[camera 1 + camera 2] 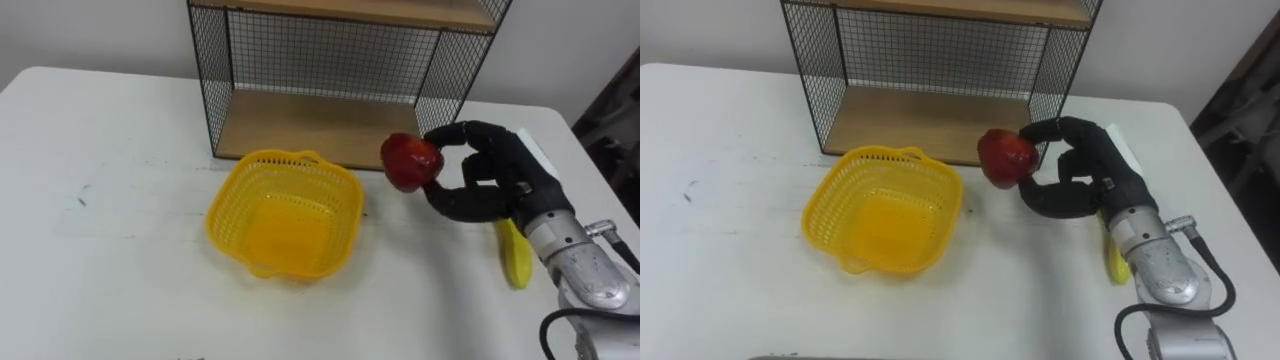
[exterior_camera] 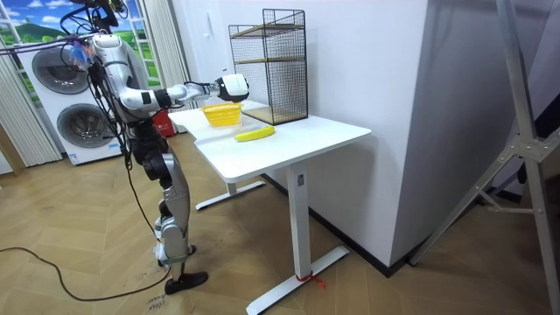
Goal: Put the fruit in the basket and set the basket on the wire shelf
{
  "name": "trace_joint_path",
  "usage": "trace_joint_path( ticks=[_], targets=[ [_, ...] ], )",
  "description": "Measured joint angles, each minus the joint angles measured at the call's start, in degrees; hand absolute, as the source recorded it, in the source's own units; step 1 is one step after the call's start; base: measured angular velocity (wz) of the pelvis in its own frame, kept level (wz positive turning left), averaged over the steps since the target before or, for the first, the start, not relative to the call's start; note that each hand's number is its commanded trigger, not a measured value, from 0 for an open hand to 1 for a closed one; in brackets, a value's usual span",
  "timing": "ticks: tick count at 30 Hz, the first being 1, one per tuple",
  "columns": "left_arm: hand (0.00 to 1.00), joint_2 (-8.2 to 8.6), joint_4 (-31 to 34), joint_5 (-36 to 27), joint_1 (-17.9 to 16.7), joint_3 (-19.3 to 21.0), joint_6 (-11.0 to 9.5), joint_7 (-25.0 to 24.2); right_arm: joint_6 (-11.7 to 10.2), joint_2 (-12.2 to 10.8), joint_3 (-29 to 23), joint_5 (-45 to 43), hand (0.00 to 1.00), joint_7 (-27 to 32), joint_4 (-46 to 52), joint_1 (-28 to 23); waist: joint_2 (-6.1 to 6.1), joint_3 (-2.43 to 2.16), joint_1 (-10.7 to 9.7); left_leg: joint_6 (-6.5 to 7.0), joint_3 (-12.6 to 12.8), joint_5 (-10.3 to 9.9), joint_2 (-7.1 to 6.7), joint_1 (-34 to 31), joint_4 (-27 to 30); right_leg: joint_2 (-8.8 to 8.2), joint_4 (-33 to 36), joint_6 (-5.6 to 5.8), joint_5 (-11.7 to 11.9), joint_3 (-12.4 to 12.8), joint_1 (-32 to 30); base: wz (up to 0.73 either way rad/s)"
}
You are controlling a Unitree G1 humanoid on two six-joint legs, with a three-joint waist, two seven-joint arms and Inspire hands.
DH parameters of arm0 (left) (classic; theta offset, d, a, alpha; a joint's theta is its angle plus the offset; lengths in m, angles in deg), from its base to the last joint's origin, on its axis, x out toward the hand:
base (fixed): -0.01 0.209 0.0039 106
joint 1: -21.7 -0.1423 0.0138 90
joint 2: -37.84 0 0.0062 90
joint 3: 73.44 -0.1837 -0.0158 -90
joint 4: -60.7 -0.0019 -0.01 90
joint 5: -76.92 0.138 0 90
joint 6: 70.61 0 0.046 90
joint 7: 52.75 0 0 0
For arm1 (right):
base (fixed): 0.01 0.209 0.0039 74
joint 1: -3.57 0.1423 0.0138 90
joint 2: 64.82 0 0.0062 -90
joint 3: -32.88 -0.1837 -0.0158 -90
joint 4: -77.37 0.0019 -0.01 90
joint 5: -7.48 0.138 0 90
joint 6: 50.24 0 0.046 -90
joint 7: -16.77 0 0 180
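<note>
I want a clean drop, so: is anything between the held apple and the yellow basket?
Nothing visible. The right robot hand holds the apple just right of the basket, bare table between; the banana lies farther right, off that path.

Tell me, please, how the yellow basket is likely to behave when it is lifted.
The basket is thin plastic mesh and empty, so probably light and flexible. On the smooth white table it may slide if nudged. Its wide, low shape looks unlikely to tip.

Red apple (image 1: 409, 161) in black right hand (image 1: 500, 178); yellow lattice basket (image 1: 250, 186) to hand's left; yellow banana (image 1: 517, 258) by wrist; black grid-mesh wire shelf (image 1: 215, 90) w/ tan boards beyond; white table (image 1: 110, 180).
</note>
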Motion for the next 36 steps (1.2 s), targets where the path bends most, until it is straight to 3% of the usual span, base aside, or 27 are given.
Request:
trace_joint_path(
  ticks=[12,19,22,36],
  targets=[
    [0.00,-0.05,0.0,-0.1,0.0,-0.4,-0.3,-0.3,0.0,0.3,0.2,-3.0,1.00,-1.5,6.2,0.1,-0.21,-0.23,0.2,0.00,0.5,0.0,0.09,0.1,0.2,0.09,0.3,0.00,0.0,0.8,-0.4,-0.02],
    [0.00,-0.34,0.0,-0.4,0.3,-0.6,-0.1,-0.1,0.9,0.5,3.6,-3.0,1.00,-3.0,8.9,0.1,-1.54,0.23,0.5,0.00,0.9,0.0,0.24,0.4,-0.4,0.21,0.9,0.00,0.0,1.3,-0.6,-0.04],
    [0.00,-0.32,0.0,-0.5,0.8,-0.9,0.0,-0.1,1.1,0.5,4.9,-2.9,1.00,-3.7,11.5,0.1,-1.92,0.05,1.5,-0.02,1.1,0.0,0.32,0.2,-0.3,0.36,1.0,-0.04,0.0,1.9,-1.0,-0.07],
    [0.00,0.07,0.8,-0.5,1.6,-2.9,0.2,-0.1,2.6,0.5,7.1,-2.6,1.00,-8.2,12.0,0.1,-0.31,-0.25,3.2,-0.02,1.1,0.0,0.31,-0.4,-0.3,0.39,0.9,-0.01,0.1,1.8,-1.5,0.00]
  ],
)
